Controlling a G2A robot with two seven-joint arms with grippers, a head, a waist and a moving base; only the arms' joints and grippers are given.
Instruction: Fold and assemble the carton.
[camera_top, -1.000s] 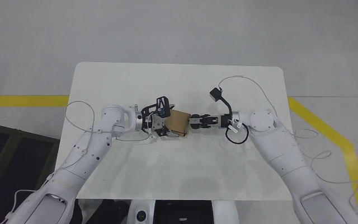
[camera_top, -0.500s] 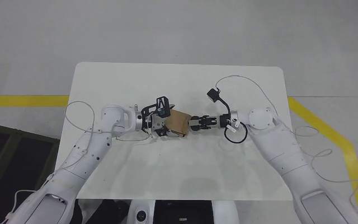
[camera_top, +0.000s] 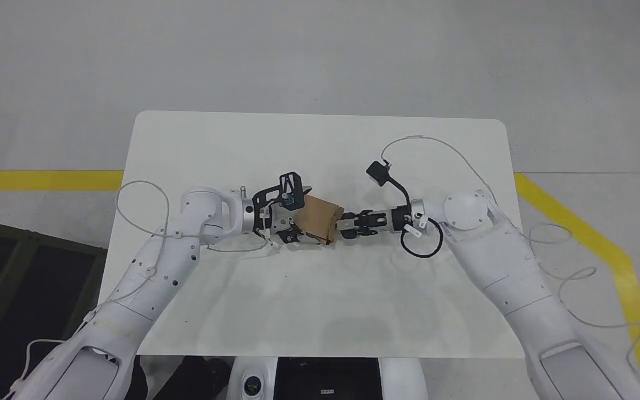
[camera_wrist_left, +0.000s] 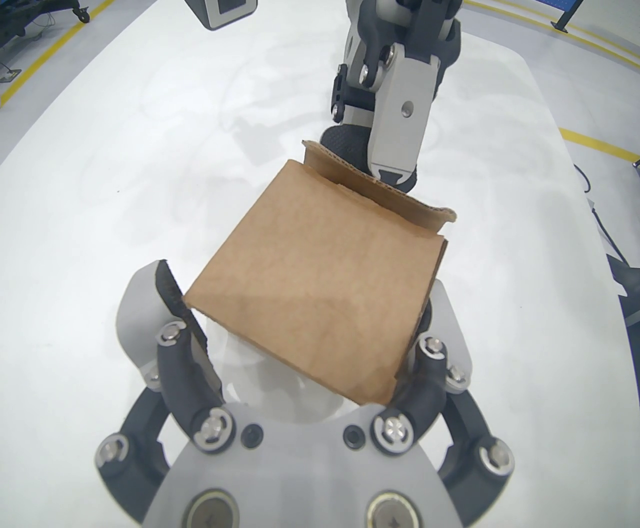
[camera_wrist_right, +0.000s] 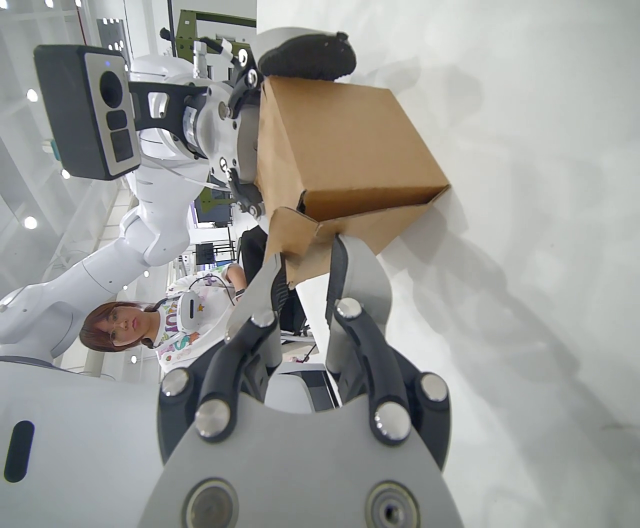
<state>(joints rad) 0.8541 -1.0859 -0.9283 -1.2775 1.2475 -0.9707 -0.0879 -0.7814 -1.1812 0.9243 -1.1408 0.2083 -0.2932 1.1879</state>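
Carton (camera_top: 321, 219) sitting in open left pincer (camera_wrist_left: 300, 295), opposing right pincer (camera_wrist_right: 307, 255) touching its flap (camera_wrist_right: 292, 235).

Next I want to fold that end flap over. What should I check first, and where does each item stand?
1. The carton sits in the open left gripper: ok.
2. The right gripper is at the end flap: ok.
3. Its hold on the flap is firm: not ok, it only touches the flap.
4. That end of the carton is closed: not ok, it is open.
5. The carton rests on the table: not ok, it is held above it.
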